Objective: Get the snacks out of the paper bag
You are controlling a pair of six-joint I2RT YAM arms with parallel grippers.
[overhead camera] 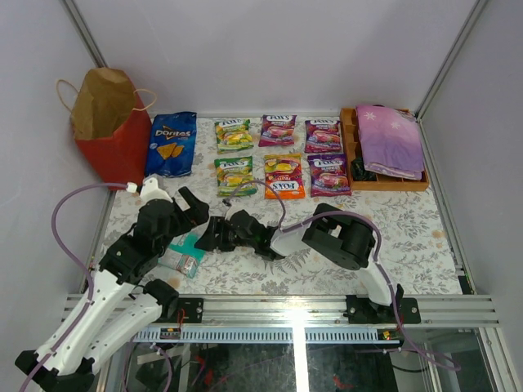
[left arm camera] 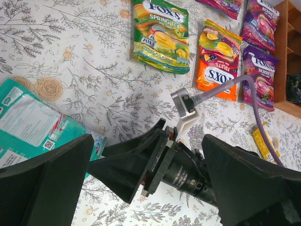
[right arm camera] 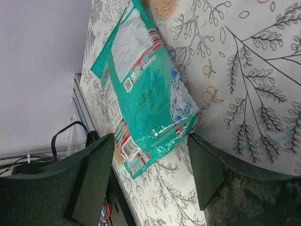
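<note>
The red paper bag stands open at the far left. A blue Doritos bag and several candy pouches lie flat in rows at the back; green, orange and purple ones show in the left wrist view, with a small yellow bar. A teal pouch lies flat near the front left. My right gripper is open low over the table, fingers either side of the teal pouch's near edge. My left gripper is open and empty, above the right gripper.
A brown wooden tray at the back right holds a folded purple cloth. White walls close in the sides and back. A purple cable runs across the table by the right arm.
</note>
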